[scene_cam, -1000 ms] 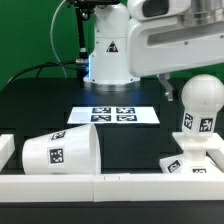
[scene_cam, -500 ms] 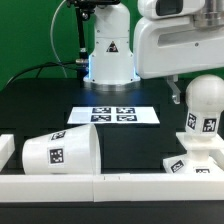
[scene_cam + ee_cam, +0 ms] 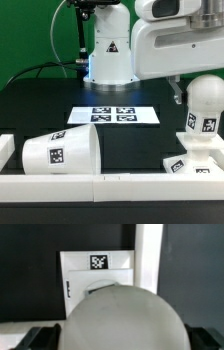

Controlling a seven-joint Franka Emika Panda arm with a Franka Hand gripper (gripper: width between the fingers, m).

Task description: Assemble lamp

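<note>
bulb (image 3: pixel 125 317) fills wrist view, covering base (image 3: pixel 85 274) | end effector (image 3: pixel 122 336) spread: mostly open

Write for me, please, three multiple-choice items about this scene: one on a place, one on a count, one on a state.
1. Where is the bulb?
A. Upright on the base, at the exterior view's right
B. Lying loose at the exterior view's left
C. Hanging in the air

2. How many black tags does the marker board carry?
A. Two
B. Four
C. Six

3. In what state is the shade?
A. Standing upright
B. Lying on its side
C. Mounted over the bulb

Answers:
1 A: its neck goes straight down into the base.
2 B: the tags form two rows of two.
3 B: its tapered wall lies along the table, away from the bulb.
</note>
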